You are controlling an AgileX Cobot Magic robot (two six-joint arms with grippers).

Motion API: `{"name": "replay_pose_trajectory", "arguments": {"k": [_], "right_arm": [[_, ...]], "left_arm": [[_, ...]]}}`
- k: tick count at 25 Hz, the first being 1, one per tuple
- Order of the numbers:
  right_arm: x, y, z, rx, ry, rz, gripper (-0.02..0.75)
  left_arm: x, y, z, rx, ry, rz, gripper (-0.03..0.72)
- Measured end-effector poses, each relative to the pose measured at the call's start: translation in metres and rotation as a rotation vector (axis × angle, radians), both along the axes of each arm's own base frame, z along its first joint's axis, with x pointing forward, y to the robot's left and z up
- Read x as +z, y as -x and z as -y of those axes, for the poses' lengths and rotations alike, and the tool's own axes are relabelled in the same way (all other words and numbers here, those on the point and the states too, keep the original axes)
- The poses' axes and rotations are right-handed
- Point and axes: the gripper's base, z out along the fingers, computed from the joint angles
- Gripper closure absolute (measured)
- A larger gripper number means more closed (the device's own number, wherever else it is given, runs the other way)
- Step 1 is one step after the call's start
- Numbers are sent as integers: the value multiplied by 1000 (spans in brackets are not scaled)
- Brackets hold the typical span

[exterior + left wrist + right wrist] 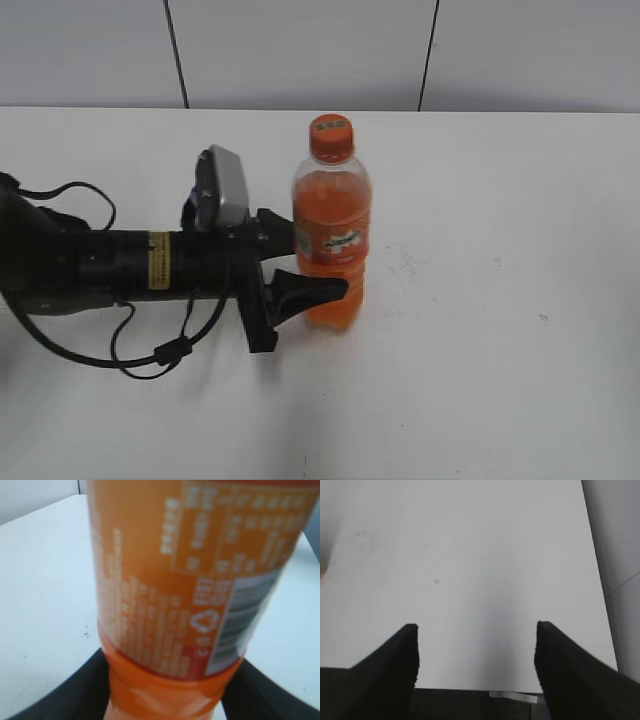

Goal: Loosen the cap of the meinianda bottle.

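The meinianda bottle (332, 230) is held upright above the white table, full of orange drink, with its orange cap (331, 137) on top. My left gripper (318, 262) reaches in from the left, and its black fingers press both sides of the bottle's lower body just below the label. In the left wrist view the bottle (190, 580) fills the frame between the fingers (170, 695), and the cap is out of view. My right gripper (476, 645) is open and empty over bare table. It does not show in the exterior view.
The white table (500, 300) meets a grey panelled wall (300, 50) at the back. The left arm's black cables (150, 350) loop on the table at the left. The right wrist view shows the table's edge (602, 605) on the right.
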Motion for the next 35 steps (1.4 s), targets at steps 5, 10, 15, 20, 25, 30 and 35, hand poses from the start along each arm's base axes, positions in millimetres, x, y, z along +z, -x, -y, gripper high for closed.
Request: {"name": "replay_pose_trajectory", "arguments": {"k": [5, 10, 15, 20, 25, 30, 35], "right_arm": [[24, -27, -3, 10, -18, -76, 241], [38, -54, -4, 31, 6, -111, 247], [35, -96, -12, 108, -27, -216, 249], [35, -137, -23, 195, -94, -283, 290], [36, -172, -42, 281, -104, -324, 307], [31, -197, -90, 419, -64, -380, 308], [22, -215, -147, 502, -10, -424, 308]], "left_arm": [[14, -5, 41, -65, -15, 41, 287], [14, -6, 70, -87, -9, 23, 287], [-5, -6, 77, -89, -36, -33, 288], [-10, -8, 76, -61, -45, -88, 289], [-10, -8, 77, -47, -46, -111, 291], [-10, -9, 77, -37, -44, -134, 291], [-9, -9, 77, -33, -43, -138, 291]]}}
